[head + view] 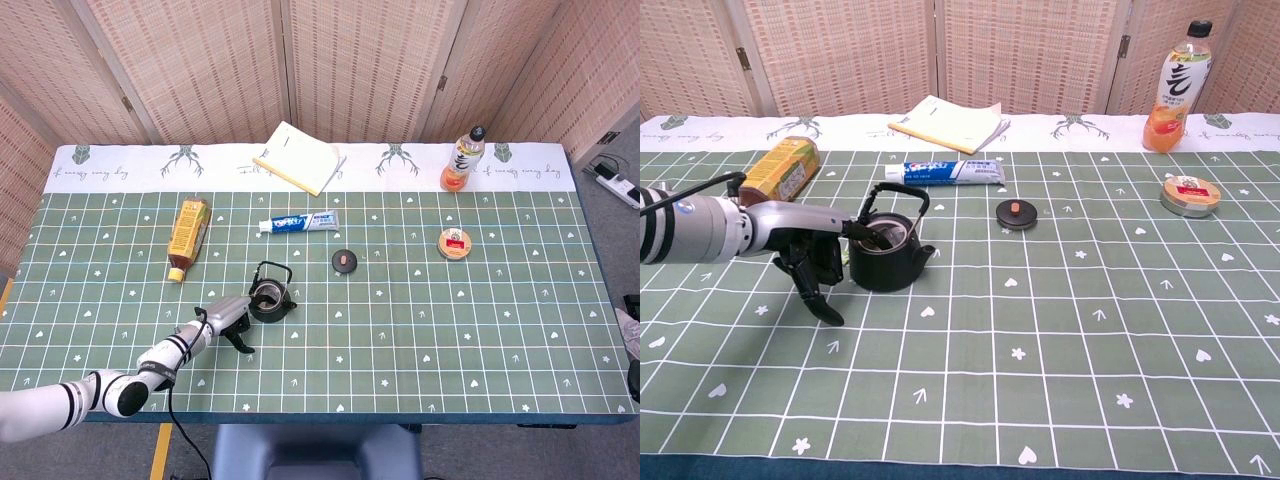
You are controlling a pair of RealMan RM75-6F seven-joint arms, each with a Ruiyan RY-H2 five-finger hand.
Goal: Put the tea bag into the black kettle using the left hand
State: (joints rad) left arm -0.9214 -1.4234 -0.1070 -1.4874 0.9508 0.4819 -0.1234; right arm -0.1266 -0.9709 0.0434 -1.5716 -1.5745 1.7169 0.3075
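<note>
— What is concealed near the black kettle (887, 254)?
— The kettle's left wall is covered by the left hand (816, 258), and whether a tea bag lies inside cannot be told.
— And at the picture edges?
— The left arm (685, 227) is cut off by the left edge in the chest view; the table (1060, 400) is cut off at the bottom there.

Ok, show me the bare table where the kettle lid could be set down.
Widest bare stretch: the near half of the table, in front of the lid and round tin. Crowded: around the black kettle, where the left hand sits, with the toothpaste and tea bottle behind.
</note>
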